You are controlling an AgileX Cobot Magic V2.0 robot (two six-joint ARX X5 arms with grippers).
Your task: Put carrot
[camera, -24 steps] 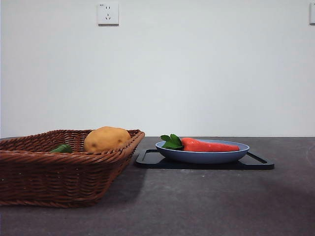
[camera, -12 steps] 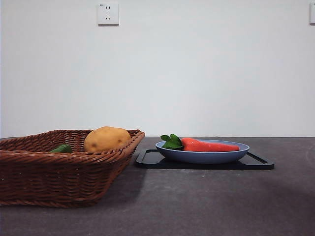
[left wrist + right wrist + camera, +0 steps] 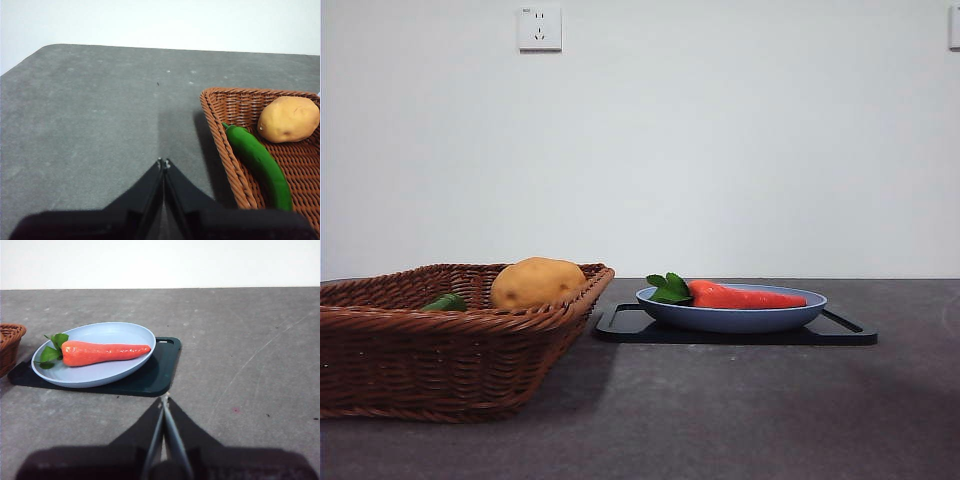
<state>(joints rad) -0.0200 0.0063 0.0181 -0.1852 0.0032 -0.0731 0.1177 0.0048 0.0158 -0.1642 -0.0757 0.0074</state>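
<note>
The right gripper (image 3: 164,399) had its jaws pressed together, holding nothing, hanging over bare table (image 3: 260,365) near the tray's edge. The left gripper (image 3: 163,162) was likewise closed and empty, above the table beside the wicker basket (image 3: 220,125). The carrot (image 3: 105,352) lay on its side in the pale blue plate (image 3: 100,377), glossy orange-red, its green leaves toward the basket. The plate sat on a black tray (image 3: 160,370). In the basket lay a potato (image 3: 288,119) and what looked like a green chilli pepper (image 3: 260,162)
</note>
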